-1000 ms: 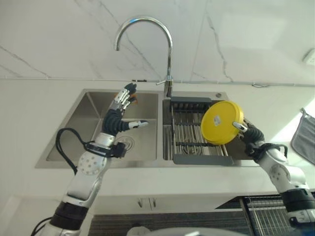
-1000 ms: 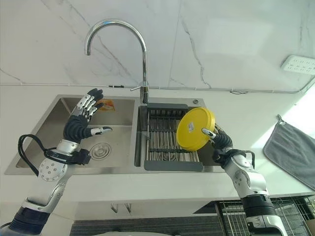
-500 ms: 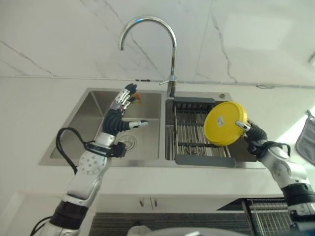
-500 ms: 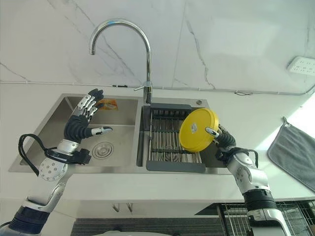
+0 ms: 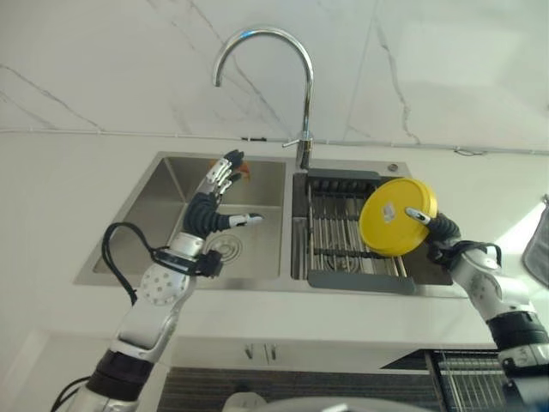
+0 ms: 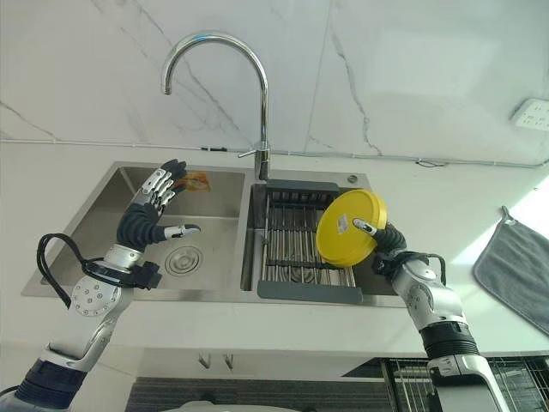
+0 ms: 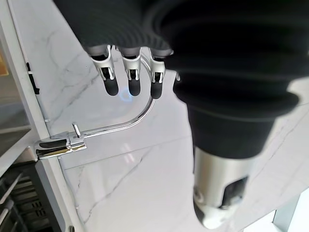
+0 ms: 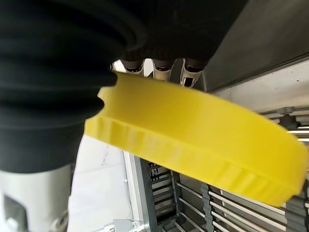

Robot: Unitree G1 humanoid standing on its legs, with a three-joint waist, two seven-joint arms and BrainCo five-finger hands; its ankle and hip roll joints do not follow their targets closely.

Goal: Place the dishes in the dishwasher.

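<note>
— So, what sits around the tap [image 6: 225, 81]?

— The double sink [image 6: 111, 220] lies just in front of it, set into the pale counter [image 6: 446, 193]. The basin left of the tap's base is bare steel with a round drain [image 6: 184, 260]. The basin right of the base holds a dark drying rack [image 6: 292, 249] of metal bars.

— And the dish?

— A yellow plate [image 6: 346, 239] is tilted on edge above the rack's right end, right of the tap and nearer the robot. The right hand [image 6: 383, 243] has it pinched at the rim: the thumb lies on the near face, and in the right wrist view the fingers [image 8: 163, 67] reach behind the far face.

— The other hand?

— The left hand [image 6: 147, 210] is raised over the left basin, left of the tap, fingers straight and spread, thumb out to the side, holding nothing.

— Anything smaller?

— A grey towel [image 6: 513, 271] lies on the counter far right of the tap. An orange object [image 6: 196, 181] sits at the back of the left basin, near the tap's base; I cannot tell what it is.
</note>
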